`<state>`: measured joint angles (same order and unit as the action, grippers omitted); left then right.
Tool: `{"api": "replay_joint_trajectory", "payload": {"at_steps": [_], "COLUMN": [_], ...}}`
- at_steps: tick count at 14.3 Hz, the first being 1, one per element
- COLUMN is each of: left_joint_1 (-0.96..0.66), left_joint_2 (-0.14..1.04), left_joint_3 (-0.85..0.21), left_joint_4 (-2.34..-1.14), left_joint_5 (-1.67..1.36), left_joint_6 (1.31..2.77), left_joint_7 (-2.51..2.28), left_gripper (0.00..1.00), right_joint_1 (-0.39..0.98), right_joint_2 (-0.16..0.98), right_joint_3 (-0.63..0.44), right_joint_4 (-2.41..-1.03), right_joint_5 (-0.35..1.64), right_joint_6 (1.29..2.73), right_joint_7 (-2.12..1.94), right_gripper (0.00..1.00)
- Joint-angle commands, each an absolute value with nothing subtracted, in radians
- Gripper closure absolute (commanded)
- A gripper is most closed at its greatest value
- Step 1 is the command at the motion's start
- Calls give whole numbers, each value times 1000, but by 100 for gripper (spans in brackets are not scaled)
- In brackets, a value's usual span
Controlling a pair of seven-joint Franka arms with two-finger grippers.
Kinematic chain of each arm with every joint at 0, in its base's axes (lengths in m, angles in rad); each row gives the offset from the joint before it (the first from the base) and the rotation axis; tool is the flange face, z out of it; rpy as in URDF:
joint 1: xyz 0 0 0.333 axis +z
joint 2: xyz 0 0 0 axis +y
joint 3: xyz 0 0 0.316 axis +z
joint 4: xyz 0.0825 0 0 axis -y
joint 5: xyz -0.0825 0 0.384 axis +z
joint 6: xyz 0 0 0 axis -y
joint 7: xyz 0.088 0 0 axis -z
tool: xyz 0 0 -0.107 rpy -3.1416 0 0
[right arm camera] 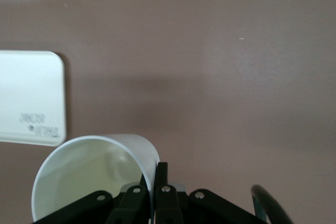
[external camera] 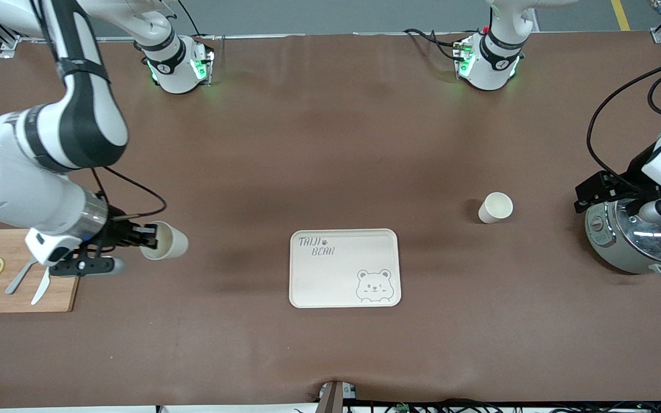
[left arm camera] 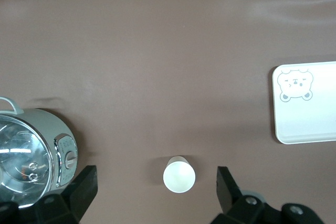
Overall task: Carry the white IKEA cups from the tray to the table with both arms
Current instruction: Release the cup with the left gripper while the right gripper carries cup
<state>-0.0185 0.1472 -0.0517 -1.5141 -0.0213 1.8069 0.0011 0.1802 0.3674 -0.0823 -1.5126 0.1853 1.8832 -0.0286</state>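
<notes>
My right gripper (external camera: 146, 241) is shut on the wall of one white cup (external camera: 165, 241). It holds the cup tilted on its side over the table, between the cutting board and the bear-printed tray (external camera: 336, 275). In the right wrist view the fingers (right arm camera: 163, 174) pinch the cup's rim (right arm camera: 89, 177), with the tray's corner (right arm camera: 31, 98) nearby. The second white cup (external camera: 496, 207) stands upright on the table toward the left arm's end. My left gripper (external camera: 643, 209) hangs open over the cooker. In the left wrist view the cup (left arm camera: 179, 174) lies between its spread fingers (left arm camera: 84, 184).
A wooden cutting board (external camera: 20, 298) with lemon slices, a fork and a knife lies at the right arm's end. A steel cooker (external camera: 634, 241) sits at the left arm's end, beside the standing cup, and shows in the left wrist view (left arm camera: 31, 150). Cables run along the table's front edge.
</notes>
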Motion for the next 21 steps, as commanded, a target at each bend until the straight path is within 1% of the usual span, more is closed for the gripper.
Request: {"api": "replay_joint_trajectory", "payload": {"at_steps": [1, 3, 6, 8, 13, 15, 21], "left_joint_1": [-23, -25, -37, -37, -44, -44, -43], "left_joint_2": [146, 146, 146, 146, 146, 146, 146], "left_joint_3": [-58, -57, -58, -78, -115, -121, -117], "left_joint_4": [-1477, -1447, -1448, -1448, -1448, -1447, -1445], "left_joint_5": [-8, -11, -5, 3, 113, 120, 114], "left_joint_6": [1747, 1721, 1720, 1703, 1580, 1559, 1523], "left_joint_7": [-3, -2, -2, 3, 84, 95, 107], "left_gripper": [0, 0, 0, 0, 0, 0, 0], "right_joint_1": [115, 95, 68, 60, 54, 58, 72], "right_joint_2": [333, 339, 341, 344, 393, 431, 529], "right_joint_3": [-63, -63, -63, -61, -60, -57, -54], "right_joint_4": [-1592, -1614, -1707, -1774, -1882, -1901, -1899], "right_joint_5": [166, 143, 124, 126, 129, 133, 137], "right_joint_6": [1917, 1960, 2092, 2192, 2409, 2489, 2615], "right_joint_7": [-145, -202, -270, -294, -310, -310, -308], "right_gripper": [100, 100, 100, 100, 100, 100, 100]}}
